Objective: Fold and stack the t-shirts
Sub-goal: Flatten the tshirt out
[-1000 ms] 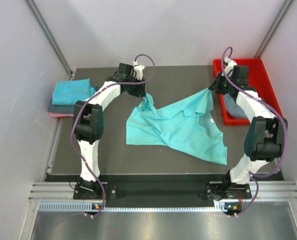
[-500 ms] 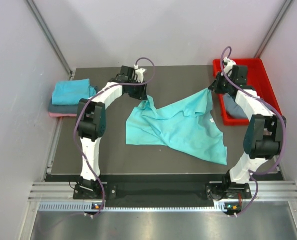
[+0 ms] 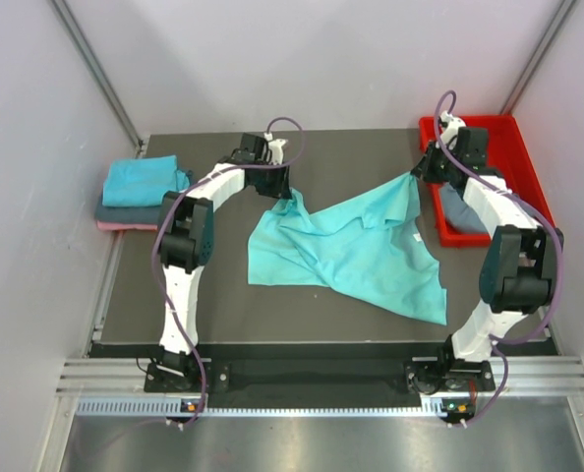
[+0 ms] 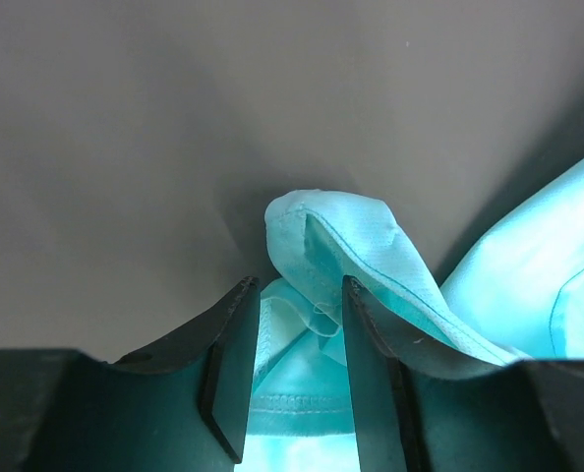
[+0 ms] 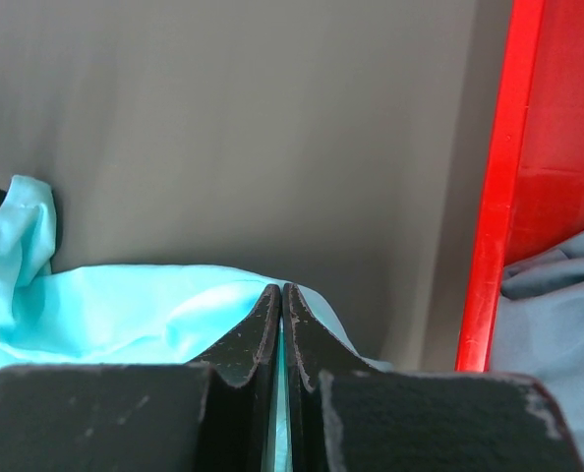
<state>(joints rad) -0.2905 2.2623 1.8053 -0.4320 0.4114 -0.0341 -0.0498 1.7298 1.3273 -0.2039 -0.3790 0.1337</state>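
A turquoise t-shirt [image 3: 351, 251] lies crumpled and spread across the middle of the dark table. Its far-left corner rises to my left gripper [image 3: 280, 187]. In the left wrist view that gripper [image 4: 298, 285] has its jaws apart. A bunched fold of the t-shirt [image 4: 341, 226] sits loosely between them and passes behind the right finger [image 4: 371, 354]. My right gripper [image 3: 417, 177] holds the shirt's far-right corner beside the red tray. In its wrist view the right gripper [image 5: 280, 287] is shut on a thin edge of the turquoise cloth [image 5: 125, 305].
A folded stack [image 3: 140, 187] sits at the table's left edge, with teal on top, slate grey-blue under it and pink at the bottom. The red tray [image 3: 469, 122] stands at the far right with a grey-blue shirt [image 3: 459, 211] bunched inside. Its rim [image 5: 508, 177] is close to my right fingers.
My left gripper has come down over the shirt's corner. The right arm and the rest of the shirt have stayed put.
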